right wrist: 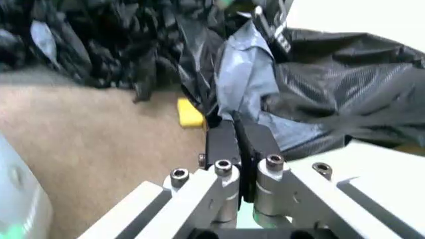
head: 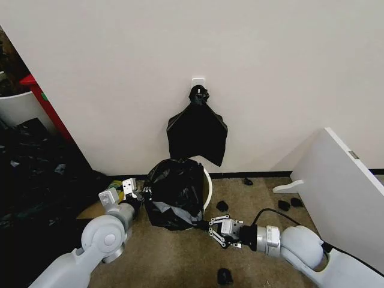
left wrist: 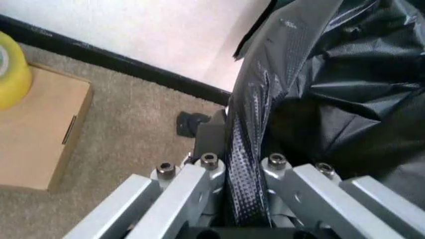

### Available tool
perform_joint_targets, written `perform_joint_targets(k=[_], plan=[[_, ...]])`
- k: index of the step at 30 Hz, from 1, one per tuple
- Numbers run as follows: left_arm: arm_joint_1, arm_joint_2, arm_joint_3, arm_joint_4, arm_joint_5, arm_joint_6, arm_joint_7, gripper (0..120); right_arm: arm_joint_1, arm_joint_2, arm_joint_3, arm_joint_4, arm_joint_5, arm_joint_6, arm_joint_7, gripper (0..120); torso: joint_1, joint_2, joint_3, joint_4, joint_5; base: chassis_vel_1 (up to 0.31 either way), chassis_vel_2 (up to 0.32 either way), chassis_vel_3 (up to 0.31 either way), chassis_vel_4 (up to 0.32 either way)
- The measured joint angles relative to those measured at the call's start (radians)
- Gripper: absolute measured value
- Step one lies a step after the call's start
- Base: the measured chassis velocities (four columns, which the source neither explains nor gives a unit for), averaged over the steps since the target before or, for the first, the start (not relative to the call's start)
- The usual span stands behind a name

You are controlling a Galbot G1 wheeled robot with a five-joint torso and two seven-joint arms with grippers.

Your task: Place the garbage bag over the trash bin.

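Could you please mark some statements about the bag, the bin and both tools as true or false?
1. The garbage bag is draped over the trash bin. True.
2. The left tool is open and clear of the bag. False: it pinches a fold of the bag.
3. The right tool is at the bag's lower edge. True.
4. The bunch of bags on the wall lies on the carpet. False: it hangs from a hook.

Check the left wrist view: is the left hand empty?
No: the left hand is closed on a fold of the garbage bag.
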Motion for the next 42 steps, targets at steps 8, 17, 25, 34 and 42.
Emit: perform_joint_targets(k=[8,17,25,34,42], plan=[[0.002,-0.001,0.0,0.0,0.009,-0.008,-0.015,3,-0.011,-0.004,0.02,-0.005,-0.081,0.025,-0.002,0,0.0,0.0,0.0,-0.0002,0.0,0.0,0.0,0.0,0.0],[0.022,-0.015,0.0,0.013,0.111,-0.065,0.002,3,-0.038,-0.05,0.045,0.094,0.021,-0.094,0.117,22,0.0,0.0,0.0,0.0,-0.0004,0.0,0.0,0.0,0.0],[0.038,-0.021,0.006,0.016,0.19,-0.087,0.023,3,-0.054,-0.043,0.063,0.249,0.336,-0.368,0.491,50,0.0,0.0,0.0,0.0002,0.0,0.0,0.0,0.0,0.0],[0.056,-0.021,0.005,0.016,0.258,-0.11,0.039,3,-0.041,-0.036,0.116,0.345,0.585,-0.438,0.419,87,0.0,0.0,0.0,0.0001,-0.0004,0.0,0.0,0.0,0.0],[0.066,-0.018,0.03,0.002,0.331,-0.125,0.084,3,0.005,0.031,0.062,0.355,0.555,-0.634,0.72,100,0.0,0.0,0.0,0.0001,-0.0002,0.0,0.0,0.0,0.0]])
